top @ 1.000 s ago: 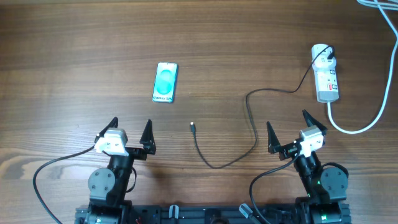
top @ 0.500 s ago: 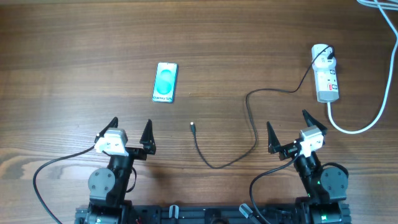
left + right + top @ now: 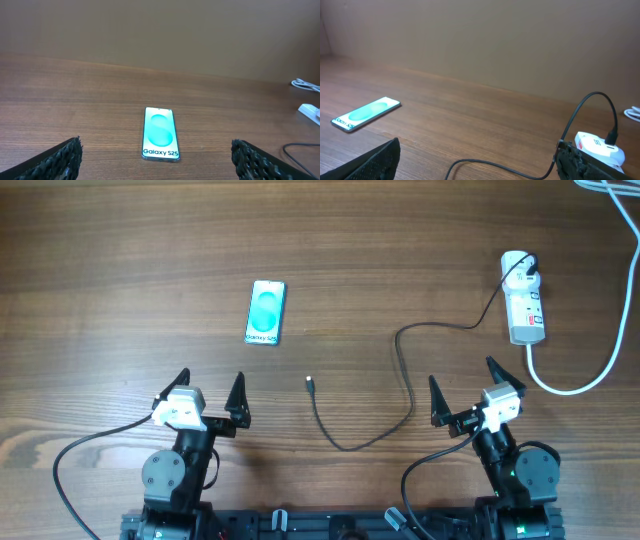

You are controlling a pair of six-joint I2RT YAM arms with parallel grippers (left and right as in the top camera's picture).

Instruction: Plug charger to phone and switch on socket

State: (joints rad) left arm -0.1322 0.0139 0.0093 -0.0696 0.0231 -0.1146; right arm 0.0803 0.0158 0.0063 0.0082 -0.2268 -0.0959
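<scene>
The phone point(image 3: 267, 311) lies flat on the wooden table at the upper left, its turquoise screen up; it also shows in the left wrist view point(image 3: 160, 133) and the right wrist view point(image 3: 366, 113). The charger is a thin black cable point(image 3: 404, 385) with its small plug tip point(image 3: 310, 384) free at table centre and its black plug point(image 3: 526, 272) in the white socket strip point(image 3: 523, 310) at the upper right. The cable crosses the right wrist view point(image 3: 520, 165). My left gripper point(image 3: 208, 392) and right gripper point(image 3: 464, 387) are open and empty near the front edge.
A thick white cable point(image 3: 600, 370) loops from the socket strip to the table's right edge and up to the far right corner. The socket strip's end shows in the right wrist view point(image 3: 600, 146).
</scene>
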